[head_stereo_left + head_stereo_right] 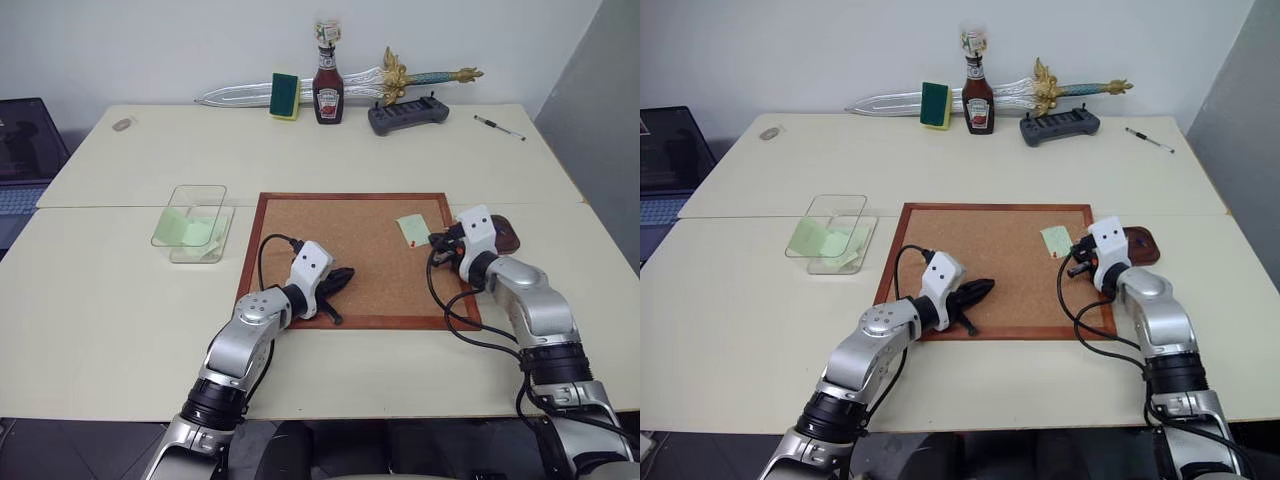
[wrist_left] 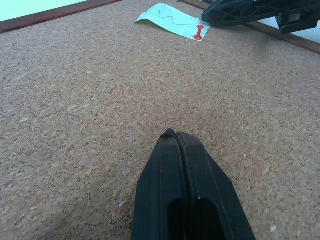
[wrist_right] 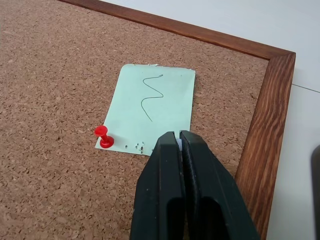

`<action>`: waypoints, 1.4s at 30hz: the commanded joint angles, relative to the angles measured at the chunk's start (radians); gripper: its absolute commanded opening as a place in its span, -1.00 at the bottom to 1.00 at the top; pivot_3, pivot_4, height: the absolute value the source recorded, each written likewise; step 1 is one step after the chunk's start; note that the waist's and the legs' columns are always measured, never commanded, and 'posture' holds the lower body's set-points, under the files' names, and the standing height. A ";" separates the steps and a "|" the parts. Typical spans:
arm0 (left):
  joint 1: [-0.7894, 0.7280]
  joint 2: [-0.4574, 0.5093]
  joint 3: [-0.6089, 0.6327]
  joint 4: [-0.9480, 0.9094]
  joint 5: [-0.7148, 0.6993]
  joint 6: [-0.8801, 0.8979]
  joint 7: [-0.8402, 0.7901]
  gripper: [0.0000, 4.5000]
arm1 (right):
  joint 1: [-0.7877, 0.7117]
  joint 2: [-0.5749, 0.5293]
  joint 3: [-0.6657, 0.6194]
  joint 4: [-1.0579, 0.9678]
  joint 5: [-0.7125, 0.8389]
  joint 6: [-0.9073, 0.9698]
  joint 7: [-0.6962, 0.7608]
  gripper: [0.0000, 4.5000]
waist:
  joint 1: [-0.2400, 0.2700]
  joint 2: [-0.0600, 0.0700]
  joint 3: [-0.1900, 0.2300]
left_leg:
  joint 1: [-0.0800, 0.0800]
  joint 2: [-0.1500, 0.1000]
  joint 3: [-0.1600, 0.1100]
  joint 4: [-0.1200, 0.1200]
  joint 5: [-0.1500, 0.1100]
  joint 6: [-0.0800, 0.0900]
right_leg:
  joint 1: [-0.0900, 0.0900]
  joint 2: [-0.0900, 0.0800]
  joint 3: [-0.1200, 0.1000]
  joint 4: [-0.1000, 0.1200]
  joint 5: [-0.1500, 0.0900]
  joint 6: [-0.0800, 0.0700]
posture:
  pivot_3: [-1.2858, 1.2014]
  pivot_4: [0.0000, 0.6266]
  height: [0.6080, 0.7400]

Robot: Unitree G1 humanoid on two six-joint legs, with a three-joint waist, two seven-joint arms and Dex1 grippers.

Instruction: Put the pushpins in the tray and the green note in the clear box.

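Right gripper (image 3: 179, 136): our jaws are pressed fully together at the near edge of the green note (image 3: 152, 107); whether a pin sits pinched between the tips we cannot tell.

Left gripper (image 2: 176, 136): jaws closed on nothing, resting low over bare cork.

Green note: thin pale paper, a pen squiggle on it, lying on the cork board (image 1: 340, 240) near its right frame, one corner pinned by a red pushpin (image 3: 103, 135) with a glossy plastic head. Small punctures mark its near edge.

Tray (image 1: 505, 236): dark, rounded, just beyond the board's right frame.

Clear box (image 1: 192, 224): transparent, low-walled, well to the left, already holding pale green paper.

Outstanding, we judge: the red pin and this note.
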State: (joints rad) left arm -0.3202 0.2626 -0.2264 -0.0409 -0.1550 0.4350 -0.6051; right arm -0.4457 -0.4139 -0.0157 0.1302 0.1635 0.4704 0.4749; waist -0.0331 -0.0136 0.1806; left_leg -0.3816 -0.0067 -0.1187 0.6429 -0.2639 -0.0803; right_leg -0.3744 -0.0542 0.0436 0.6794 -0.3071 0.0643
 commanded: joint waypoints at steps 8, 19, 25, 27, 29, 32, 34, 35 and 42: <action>0.021 0.011 -0.043 0.020 0.016 0.056 -0.011 -1.00 | -0.015 0.054 -0.031 -0.149 0.026 -0.044 -0.033 -0.99 | -0.001 0.000 0.000 | 0.001 0.000 0.000 0.000 0.000 0.000 | 0.001 0.000 0.000 0.000 0.000 0.000 | 0.03 -0.52 1.00; 0.026 0.016 -0.048 0.019 0.020 0.059 -0.007 -1.00 | -0.004 0.032 -0.058 -0.161 0.020 -0.032 -0.056 -0.99 | 0.000 0.000 0.000 | 0.001 0.000 0.000 0.000 0.000 0.000 | 0.001 0.000 0.000 0.000 0.000 0.000 | 0.03 -0.52 1.00; 0.028 0.017 -0.048 0.016 0.020 0.058 -0.006 -1.00 | -0.010 -0.008 -0.113 -0.142 0.020 -0.006 -0.086 -0.99 | 0.000 0.000 0.000 | 0.001 0.000 0.000 0.000 0.000 0.000 | 0.001 0.000 0.000 0.000 0.000 0.000 | 0.03 -0.52 1.00; 0.028 0.016 -0.049 0.018 0.020 0.057 -0.006 -1.00 | -0.010 -0.022 -0.127 -0.128 0.010 0.009 -0.104 -0.99 | 0.000 0.000 0.000 | 0.001 0.000 0.000 0.000 0.000 0.000 | 0.001 0.000 0.000 0.000 0.000 0.000 | 0.03 -0.52 1.00; 0.027 0.016 -0.049 0.017 0.020 0.056 -0.006 -1.00 | -0.012 -0.039 -0.145 -0.108 -0.002 0.028 -0.128 -0.99 | 0.000 0.000 0.000 | 0.001 0.000 0.000 0.000 0.000 0.000 | 0.001 0.000 0.000 0.000 0.000 0.000 | 0.03 -0.52 1.00; 0.024 0.013 -0.051 0.021 0.020 0.053 -0.006 -1.00 | -0.025 -0.064 -0.165 -0.063 -0.025 0.072 -0.174 -0.99 | 0.000 0.000 0.000 | 0.001 0.000 0.000 0.000 0.000 0.000 | 0.001 0.000 0.000 0.000 0.000 0.000 | 0.03 -0.52 1.00; 0.023 0.011 -0.051 0.022 0.020 0.052 -0.006 -1.00 | -0.035 -0.080 -0.168 -0.035 -0.035 0.086 -0.188 -0.99 | 0.001 0.001 0.000 | 0.001 0.000 0.001 0.000 0.000 0.000 | 0.001 0.000 0.001 0.000 0.000 0.000 | 0.03 -0.52 1.00; 0.022 0.011 -0.052 0.023 0.021 0.051 -0.006 -1.00 | -0.039 -0.087 -0.169 -0.023 -0.042 0.096 -0.195 -0.99 | 0.001 0.001 -0.001 | 0.001 0.000 0.001 0.000 0.000 0.000 | 0.001 0.000 0.001 0.000 0.000 0.000 | 0.03 -0.52 1.00; 0.021 0.009 -0.052 0.025 0.022 0.049 -0.007 -1.00 | -0.044 -0.113 -0.154 0.005 -0.061 0.152 -0.200 -0.99 | 0.000 0.001 -0.001 | 0.001 0.000 0.001 0.000 0.000 0.000 | 0.001 0.000 0.001 0.000 0.000 0.000 | 0.03 -0.52 1.00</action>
State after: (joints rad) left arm -0.3250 0.2708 -0.2385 -0.0471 -0.1489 0.4519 -0.6009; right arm -0.4721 -0.5104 -0.1640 0.1552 0.1072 0.6156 0.2790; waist -0.0326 -0.0124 0.1799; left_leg -0.3810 -0.0068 -0.1180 0.6432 -0.2639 -0.0803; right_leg -0.3735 -0.0542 0.0442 0.6795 -0.3071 0.0643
